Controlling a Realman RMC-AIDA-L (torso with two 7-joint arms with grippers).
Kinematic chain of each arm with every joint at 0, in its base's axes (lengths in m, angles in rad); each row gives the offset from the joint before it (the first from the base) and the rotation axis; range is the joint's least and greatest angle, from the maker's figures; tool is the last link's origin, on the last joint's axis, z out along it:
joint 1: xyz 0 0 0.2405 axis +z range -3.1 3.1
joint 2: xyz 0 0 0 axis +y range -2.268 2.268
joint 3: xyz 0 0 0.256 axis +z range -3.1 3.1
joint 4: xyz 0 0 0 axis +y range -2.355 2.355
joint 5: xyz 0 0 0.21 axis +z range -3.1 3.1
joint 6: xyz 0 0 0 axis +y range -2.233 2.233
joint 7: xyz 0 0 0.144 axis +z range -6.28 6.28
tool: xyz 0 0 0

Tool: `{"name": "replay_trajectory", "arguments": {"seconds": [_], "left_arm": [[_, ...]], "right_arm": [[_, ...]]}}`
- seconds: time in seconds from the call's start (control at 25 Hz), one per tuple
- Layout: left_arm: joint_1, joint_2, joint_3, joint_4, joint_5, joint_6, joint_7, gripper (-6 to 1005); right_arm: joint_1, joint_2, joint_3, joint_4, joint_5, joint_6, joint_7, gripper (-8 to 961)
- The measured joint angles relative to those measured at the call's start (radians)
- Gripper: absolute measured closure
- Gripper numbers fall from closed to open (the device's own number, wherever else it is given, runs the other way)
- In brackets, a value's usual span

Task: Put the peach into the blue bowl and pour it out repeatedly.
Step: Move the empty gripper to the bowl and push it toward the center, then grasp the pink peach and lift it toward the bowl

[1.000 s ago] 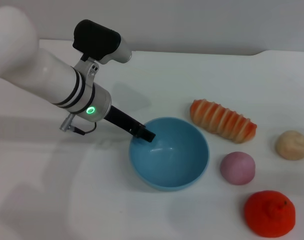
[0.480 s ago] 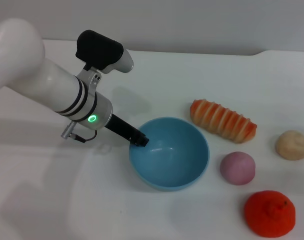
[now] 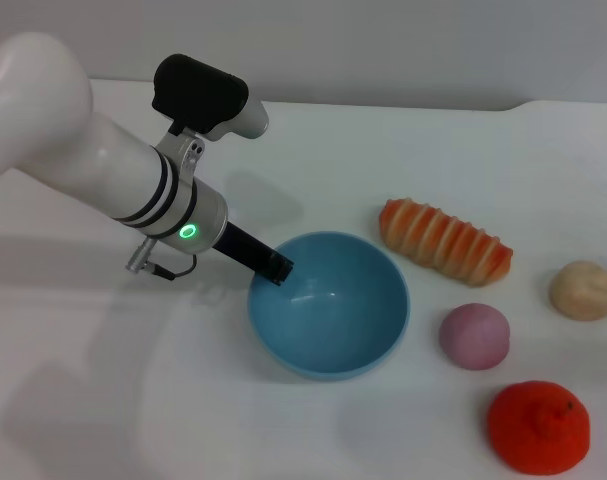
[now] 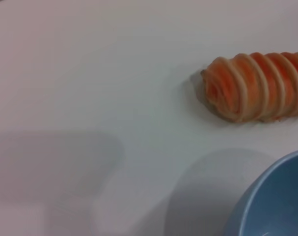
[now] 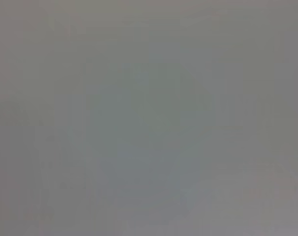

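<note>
The blue bowl (image 3: 329,305) stands upright and empty on the white table; part of its rim also shows in the left wrist view (image 4: 274,196). My left gripper (image 3: 274,269) is at the bowl's left rim, its dark fingers (image 3: 265,262) shut on the rim. The peach (image 3: 474,335), a small pink-mauve ball, lies on the table just to the right of the bowl, apart from it. My right gripper is out of view; the right wrist view shows only a blank grey surface.
A striped orange bread roll (image 3: 444,241) lies behind and right of the bowl, also in the left wrist view (image 4: 257,87). A beige round lump (image 3: 584,290) sits at the far right. A bumpy orange-red fruit (image 3: 538,427) lies at the front right.
My left gripper has drawn back to the left, and the blue bowl has slid a little left with it. The peach and the other items have not moved.
</note>
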Motion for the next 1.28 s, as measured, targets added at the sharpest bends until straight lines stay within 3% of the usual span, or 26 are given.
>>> {"name": "replay_trajectory", "arguments": {"seconds": [0.16, 0.28, 0.4, 0.64, 0.84, 1.0, 1.12, 1.28], "left_arm": [[-0.008, 0.003, -0.007, 0.008, 0.000, -0.003, -0.004, 1000], [-0.042, 0.007, -0.010, 0.020, 0.058, -0.011, -0.059, 1001], [-0.103, 0.008, -0.033, 0.024, 0.163, -0.002, -0.127, 1001], [-0.206, 0.008, -0.179, 0.031, 0.248, 0.068, -0.138, 1000], [-0.233, 0.006, -0.210, 0.026, 0.284, 0.100, -0.146, 1000], [-0.236, 0.005, -0.210, 0.022, 0.290, 0.088, -0.168, 1001], [-0.242, 0.003, -0.210, 0.006, 0.336, 0.068, -0.222, 1001], [-0.246, 0.002, -0.210, -0.004, 0.378, 0.060, -0.252, 1000]], "right_arm": [[-0.001, -0.004, -0.005, -0.025, -0.003, 0.041, 0.086, 257], [0.000, -0.009, -0.042, -0.137, -0.086, 0.153, 0.325, 257], [0.000, -0.011, -0.086, -0.300, -0.268, 0.257, 0.600, 257], [0.006, -0.019, -0.122, -0.680, -0.778, 0.344, 1.248, 257], [0.045, -0.028, -0.124, -0.907, -1.171, 0.209, 1.601, 258], [0.129, -0.057, -0.138, -0.998, -1.420, -0.006, 1.779, 258], [0.186, -0.067, -0.172, -1.006, -1.527, -0.138, 1.822, 267], [0.207, -0.055, -0.285, -1.006, -1.561, -0.213, 1.859, 285]]}}
